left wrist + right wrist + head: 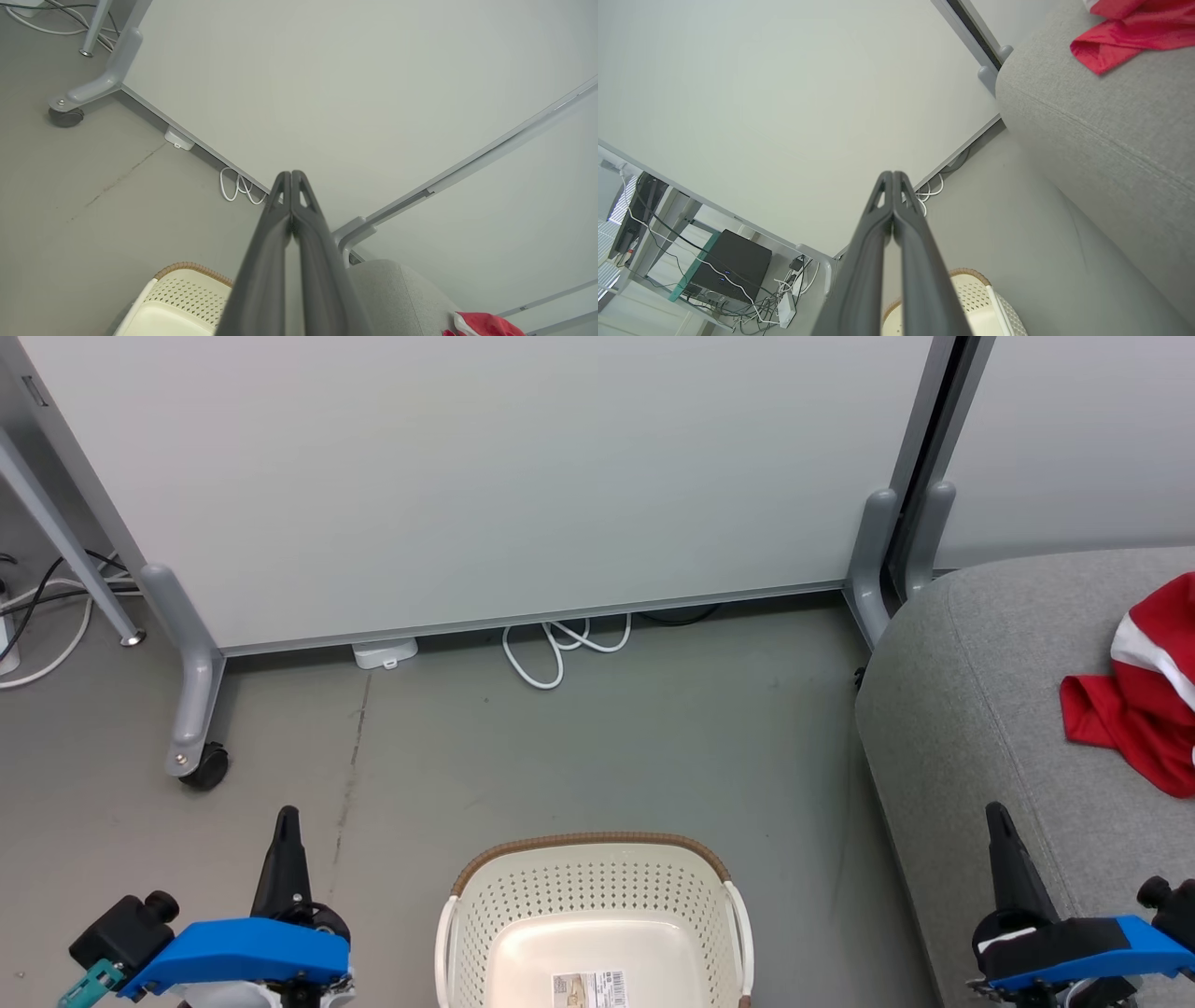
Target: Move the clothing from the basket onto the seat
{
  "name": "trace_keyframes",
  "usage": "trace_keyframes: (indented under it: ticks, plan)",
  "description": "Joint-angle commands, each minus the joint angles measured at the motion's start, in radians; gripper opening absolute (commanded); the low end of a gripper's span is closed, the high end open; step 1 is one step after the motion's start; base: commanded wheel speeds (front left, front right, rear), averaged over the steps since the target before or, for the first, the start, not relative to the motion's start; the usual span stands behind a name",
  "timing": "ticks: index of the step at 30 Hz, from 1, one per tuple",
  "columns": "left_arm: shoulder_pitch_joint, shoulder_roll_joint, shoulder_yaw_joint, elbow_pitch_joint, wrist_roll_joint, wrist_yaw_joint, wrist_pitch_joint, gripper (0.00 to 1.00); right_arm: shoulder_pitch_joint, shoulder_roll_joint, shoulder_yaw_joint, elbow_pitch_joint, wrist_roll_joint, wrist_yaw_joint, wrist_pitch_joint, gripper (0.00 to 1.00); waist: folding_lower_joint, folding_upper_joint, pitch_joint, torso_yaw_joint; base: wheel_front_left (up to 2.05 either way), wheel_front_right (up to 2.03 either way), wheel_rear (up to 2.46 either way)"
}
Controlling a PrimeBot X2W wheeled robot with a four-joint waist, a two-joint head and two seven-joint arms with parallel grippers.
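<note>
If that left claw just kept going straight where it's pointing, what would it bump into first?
Probably the white partition panel: the shut left gripper aims at its lower part, nothing showing in between, though depth is unclear.

Dark fingers (268, 261), blue casings (243, 947): that's me.
My left gripper (288, 821) and right gripper (999, 817) taper long and slim, with triangular cut-outs near the tips; a black knob (126, 926) and teal fitting (89, 980) flank the left.
</note>
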Motion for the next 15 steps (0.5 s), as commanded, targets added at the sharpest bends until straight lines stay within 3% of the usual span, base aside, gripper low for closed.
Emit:
trace_keyframes:
  ticks: [1, 15]
  plan:
    - [-0.029, 0.000, 0.007, -0.010, -0.028, -0.004, 0.008, 0.00, -0.026, -0.005, -0.003, -0.012, 0.032, 0.000, 0.006, 0.00, 0.0000, 0.0000, 0.000, 0.000, 0.00, 0.00, 0.00]
    - [-0.041, 0.000, 0.031, -0.008, -0.193, -0.010, 0.050, 0.00, -0.038, -0.006, -0.007, -0.010, 0.207, 0.000, 0.049, 0.00, 0.0000, 0.0000, 0.000, -0.007, 0.00, 0.00, 0.00]
